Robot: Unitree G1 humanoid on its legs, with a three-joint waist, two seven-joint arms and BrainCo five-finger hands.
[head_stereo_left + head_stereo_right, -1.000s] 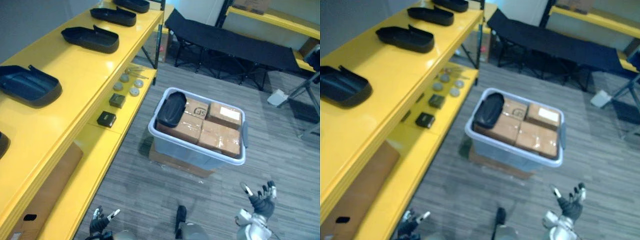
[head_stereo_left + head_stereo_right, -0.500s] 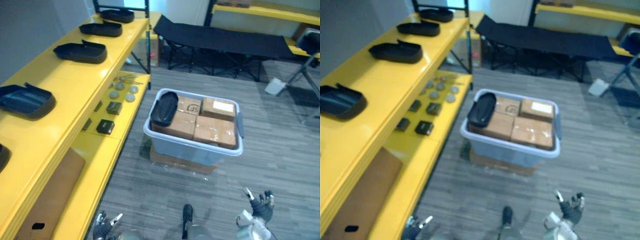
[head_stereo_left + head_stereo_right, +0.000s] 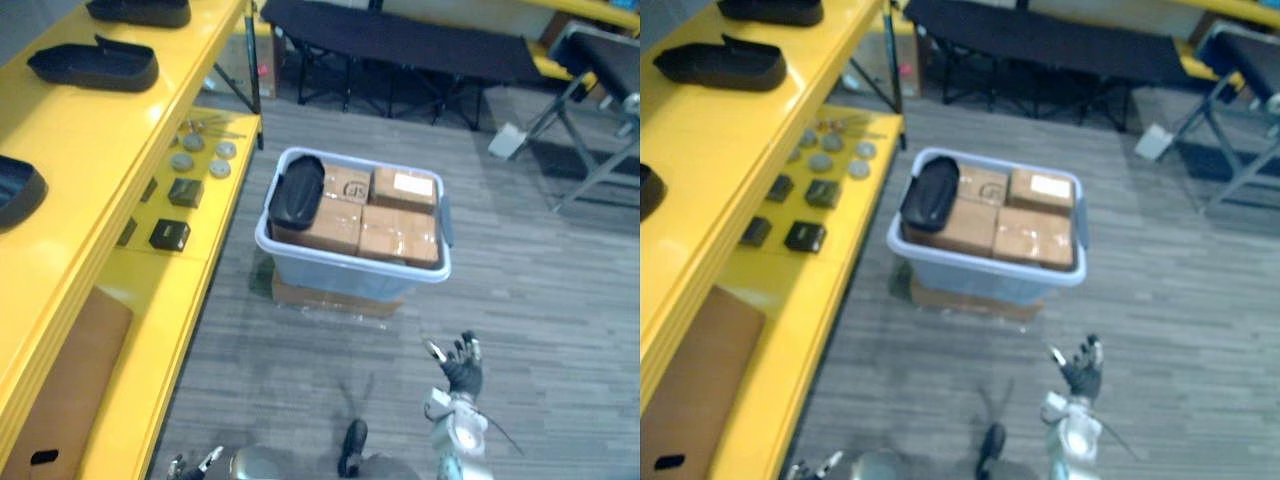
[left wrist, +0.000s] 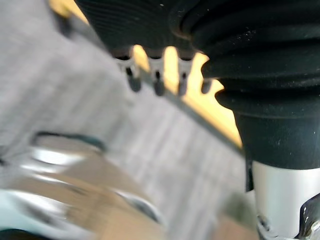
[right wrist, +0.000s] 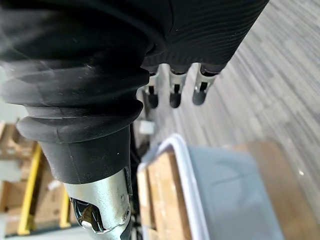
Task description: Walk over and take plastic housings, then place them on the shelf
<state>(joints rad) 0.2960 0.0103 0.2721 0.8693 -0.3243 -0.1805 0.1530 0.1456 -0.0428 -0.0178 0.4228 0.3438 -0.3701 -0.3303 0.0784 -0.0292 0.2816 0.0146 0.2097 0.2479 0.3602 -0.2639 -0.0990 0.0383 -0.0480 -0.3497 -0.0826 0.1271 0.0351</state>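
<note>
A black plastic housing (image 3: 296, 190) lies at the left end of a pale blue bin (image 3: 340, 275), on top of brown cardboard boxes (image 3: 398, 234). More black housings (image 3: 95, 65) rest on the top board of the yellow shelf (image 3: 90, 150) at my left. My right hand (image 3: 463, 374) is raised low over the floor, in front of the bin and a little to its right, with its fingers (image 5: 172, 95) spread and holding nothing. At the bottom edge, beside the shelf, my left hand (image 3: 188, 465) hangs open with its fingers (image 4: 157, 82) straight and empty.
The bin stands on a flat cardboard piece (image 3: 330, 298) on the grey plank floor. The lower shelf board holds small black blocks (image 3: 169, 235), grey discs (image 3: 200, 160) and a brown cardboard sheet (image 3: 60, 390). A black folding cot (image 3: 400, 40) stands behind the bin.
The whole picture has shifted, so the camera has moved: the shelf and bin now sit further left and higher. Both hands stay low and empty.
</note>
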